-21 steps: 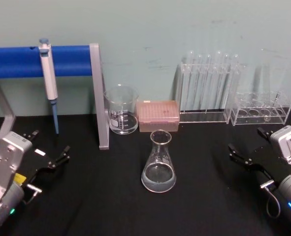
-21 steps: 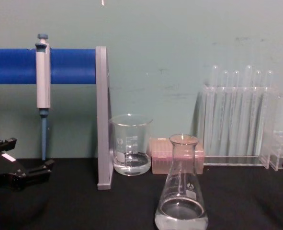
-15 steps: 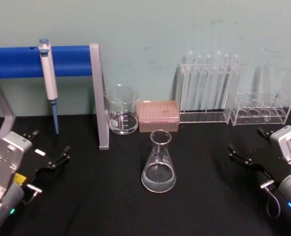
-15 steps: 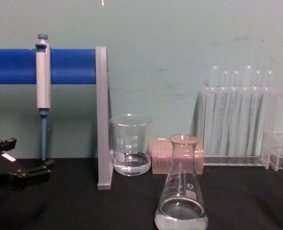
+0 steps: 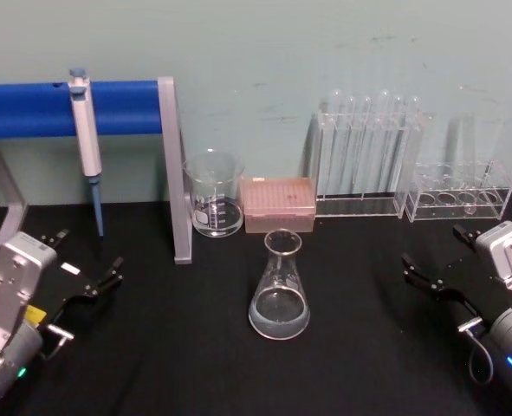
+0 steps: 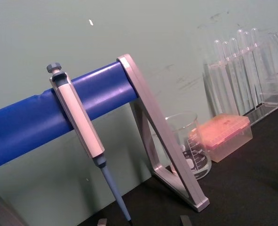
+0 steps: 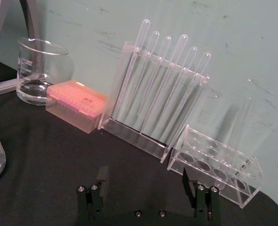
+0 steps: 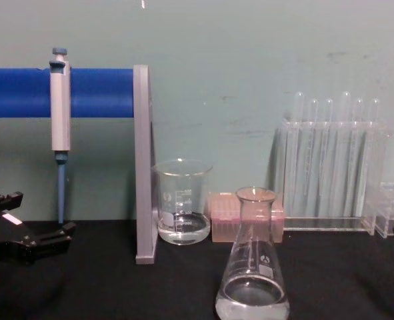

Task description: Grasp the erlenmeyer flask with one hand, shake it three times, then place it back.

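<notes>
Right gripper (image 5: 431, 246) sits low over the black table (image 5: 169, 347), its two fingers spread wide with nothing between them; left gripper (image 5: 87, 260) is likewise spread and empty. The erlenmeyer flask (image 5: 279, 286) stands upright on the table between the two, to the right gripper's left and well apart from each, holding a shallow layer of clear liquid. A glass beaker (image 5: 213, 192) and a pink tip box (image 5: 277, 204) stand just beyond the flask.

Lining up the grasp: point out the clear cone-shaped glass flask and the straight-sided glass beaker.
Clear cone-shaped glass flask (image 5: 279, 296): head view, lower body.
Straight-sided glass beaker (image 5: 213, 198): head view, front wall.
</notes>
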Tool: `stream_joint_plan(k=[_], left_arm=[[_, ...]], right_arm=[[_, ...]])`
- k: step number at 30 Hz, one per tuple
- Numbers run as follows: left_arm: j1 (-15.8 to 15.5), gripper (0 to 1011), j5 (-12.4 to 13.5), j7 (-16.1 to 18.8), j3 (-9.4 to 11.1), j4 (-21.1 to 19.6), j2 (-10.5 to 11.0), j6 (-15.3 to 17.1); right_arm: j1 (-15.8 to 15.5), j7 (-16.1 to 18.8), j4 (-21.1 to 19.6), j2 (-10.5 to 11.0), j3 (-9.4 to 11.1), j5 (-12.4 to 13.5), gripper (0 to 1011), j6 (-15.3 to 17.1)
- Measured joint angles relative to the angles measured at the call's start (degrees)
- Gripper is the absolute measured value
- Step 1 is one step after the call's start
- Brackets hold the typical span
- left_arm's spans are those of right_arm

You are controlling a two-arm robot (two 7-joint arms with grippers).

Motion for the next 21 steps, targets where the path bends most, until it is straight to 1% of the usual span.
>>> stream_joint_plan(k=[7, 12, 16, 17, 20, 21], left_arm=[[0.0, 1001, 0.0, 0.0, 0.0, 0.0, 0.0, 0.0], [0.0, 1001, 0.0, 0.0, 0.0, 0.0, 0.0, 0.0], [0.0, 1001, 0.0, 0.0, 0.0, 0.0, 0.0, 0.0], [0.0, 1001, 0.0, 0.0, 0.0, 0.0, 0.0, 0.0], [0.0, 1001, 0.0, 0.0, 0.0, 0.0, 0.0, 0.0], [0.0, 1001, 0.0, 0.0, 0.0, 0.0, 0.0, 0.0]], right_arm=[[-0.2, 0.3, -0.2, 0.1, 0.3, -0.2, 1000, -0.1], [-1.2, 2.6, -1.4, 1.0, 1.5, 0.1, 1000, -0.8], [-2.2, 5.2, -2.8, 1.8, 2.5, 1.6, 1000, -1.3], [-2.6, 6.3, -3.3, 2.1, 2.9, 2.3, 1000, -1.5], [-3.2, 8.0, -4.2, 2.5, 3.5, 3.6, 1000, -1.7], [-3.7, 9.2, -4.8, 2.8, 3.9, 4.4, 1000, -1.9]])
